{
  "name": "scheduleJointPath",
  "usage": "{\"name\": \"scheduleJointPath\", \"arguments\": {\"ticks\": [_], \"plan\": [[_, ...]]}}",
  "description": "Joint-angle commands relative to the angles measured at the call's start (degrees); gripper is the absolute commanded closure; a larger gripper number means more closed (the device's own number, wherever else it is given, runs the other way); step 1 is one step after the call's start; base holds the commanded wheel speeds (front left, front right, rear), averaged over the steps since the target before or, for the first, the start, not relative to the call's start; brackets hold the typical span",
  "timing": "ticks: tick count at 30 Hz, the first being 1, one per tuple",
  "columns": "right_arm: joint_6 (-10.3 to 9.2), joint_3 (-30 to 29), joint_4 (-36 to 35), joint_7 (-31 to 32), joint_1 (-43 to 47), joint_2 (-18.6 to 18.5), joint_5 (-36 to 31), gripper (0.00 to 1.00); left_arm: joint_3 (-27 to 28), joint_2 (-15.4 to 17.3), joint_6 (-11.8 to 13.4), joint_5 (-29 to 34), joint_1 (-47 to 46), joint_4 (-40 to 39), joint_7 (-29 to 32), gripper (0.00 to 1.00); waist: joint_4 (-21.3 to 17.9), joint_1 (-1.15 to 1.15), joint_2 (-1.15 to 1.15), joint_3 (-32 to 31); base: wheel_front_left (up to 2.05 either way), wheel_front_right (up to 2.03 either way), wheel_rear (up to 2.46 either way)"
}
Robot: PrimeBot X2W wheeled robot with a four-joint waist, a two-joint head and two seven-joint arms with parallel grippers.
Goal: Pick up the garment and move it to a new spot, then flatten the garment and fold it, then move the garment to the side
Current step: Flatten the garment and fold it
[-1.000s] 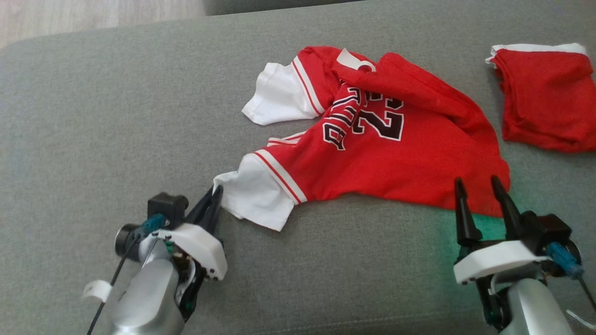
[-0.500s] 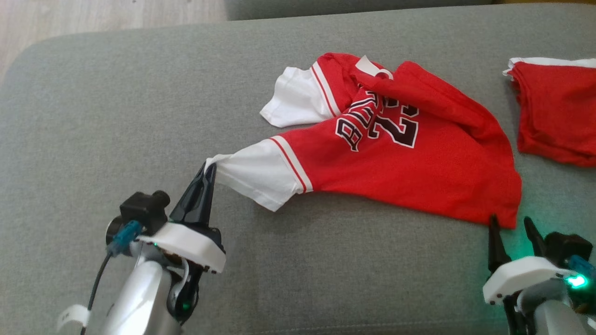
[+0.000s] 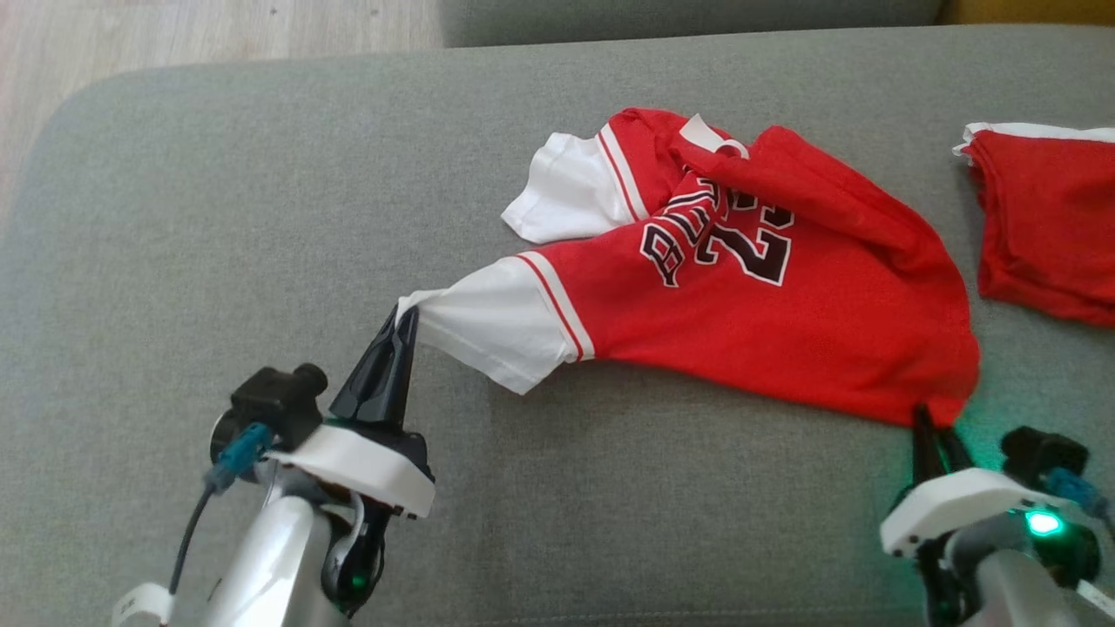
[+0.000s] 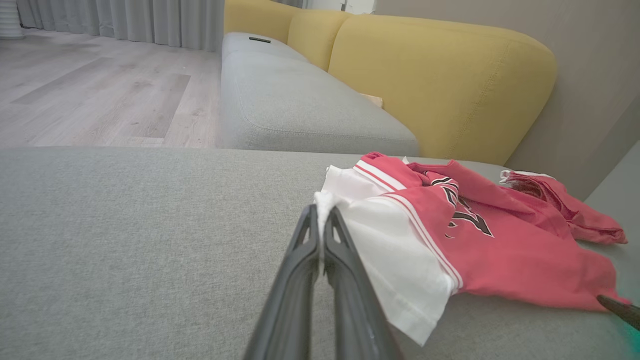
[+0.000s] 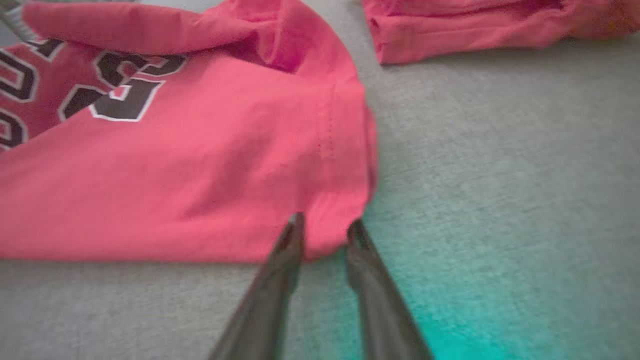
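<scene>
Left gripper (image 3: 405, 324) clenched on jersey (image 3: 740, 331) white sleeve (image 3: 488, 326), now stretched taut. Right gripper (image 3: 934, 427) just reached near-right hem corner (image 5: 325, 240), fingers narrowing, cannot tell if gripped. Jersey centre-right on grey cushion (image 3: 261, 218); lift looks next.

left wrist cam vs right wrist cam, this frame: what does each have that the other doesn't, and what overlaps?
Left wrist, not right: the white sleeve pinched in the shut left tool, yellow sofa back, wood floor. Right wrist, not left: both fingers of the right tool straddling the hem corner of the red jersey, with a gap between them. Both: the red jersey, a second red garment, the grey cushion.
</scene>
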Motion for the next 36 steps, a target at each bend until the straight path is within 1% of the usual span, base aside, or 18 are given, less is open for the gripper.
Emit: {"name": "scheduleJointPath", "arguments": {"ticks": [1,6,9,12,16,18,22,23,27,30,33,34,36], "plan": [[-0.05,2.6,-0.8,-0.9,-1.4,-0.2,0.5,1.00,1.7,0.4,-0.3,-0.9,-0.7,-2.2,-0.3,1.00,-0.1,0.00,0.00,-0.3,0.00,0.00,0.00],[-0.05,6.6,-4.7,-3.2,-2.1,-0.2,2.2,1.00,3.7,0.6,-0.3,-3.2,-0.6,-3.9,-0.3,1.00,-0.6,0.00,0.00,-1.6,0.00,0.00,0.00],[-0.05,9.2,-9.4,-3.3,-3.1,-0.2,2.2,1.00,4.0,0.8,-0.3,-5.9,-1.2,-5.1,-0.3,1.00,-0.9,0.00,0.00,-2.7,0.00,0.00,0.00],[-0.05,11.5,-15.1,-2.2,-4.6,-0.5,1.8,1.00,4.2,1.7,-0.3,-9.2,-2.7,-5.8,-0.3,1.00,-1.2,0.00,0.00,-4.0,0.00,0.00,0.00],[-0.05,15.6,-22.7,0.1,-8.4,-3.1,2.8,1.00,4.3,3.8,-0.3,-13.0,-6.8,-7.0,-0.3,1.00,-1.5,0.00,0.00,-5.8,0.00,0.00,0.00],[-0.05,17.2,-26.1,1.1,-10.9,-4.7,3.9,1.00,5.1,4.9,-0.3,-13.8,-9.6,-8.4,-0.3,1.00,-1.5,0.00,0.00,-6.6,0.00,0.00,0.00],[-0.05,18.5,-31.6,2.3,-15.9,-7.0,5.2,1.00,7.9,6.0,-0.2,-15.7,-14.7,-10.6,-0.1,1.00,-1.3,0.00,0.00,-8.2,0.00,0.00,0.00],[-0.05,18.5,-31.6,2.3,-15.9,-7.0,5.2,1.00,7.9,6.0,-0.2,-15.7,-14.7,-10.6,-0.1,1.00,-1.3,0.00,0.00,-8.2,0.00,0.00,0.00],[-0.05,19.8,-36.0,3.9,-19.5,-8.6,5.2,1.00,10.8,7.0,1.3,-16.9,-18.6,-15.3,0.5,1.00,-1.1,0.00,0.00,-9.2,0.00,0.00,0.00],[-0.05,19.8,-39.2,5.5,-20.5,-8.7,4.9,1.00,12.0,7.9,2.9,-17.1,-19.9,-20.0,2.1,1.00,-0.7,0.00,0.00,-9.6,0.00,0.00,0.00],[-0.05,18.9,-42.6,7.7,-19.8,-7.9,4.3,1.00,12.9,8.9,4.5,-17.2,-20.0,-24.9,4.3,1.00,-0.4,0.00,0.00,-9.4,0.00,0.00,0.00],[-0.05,17.7,-44.7,9.2,-19.0,-6.9,3.7,1.00,13.4,9.5,5.6,-17.2,-19.8,-28.1,6.0,1.00,-0.2,0.00,0.00,-8.6,0.00,0.00,0.00],[-0.05,16.7,-46.7,10.8,-18.6,-5.9,2.9,1.00,13.7,10.1,6.5,-17.1,-19.9,-30.6,7.7,1.00,-0.1,0.00,0.00,-7.4,0.00,0.00,0.00]]}}
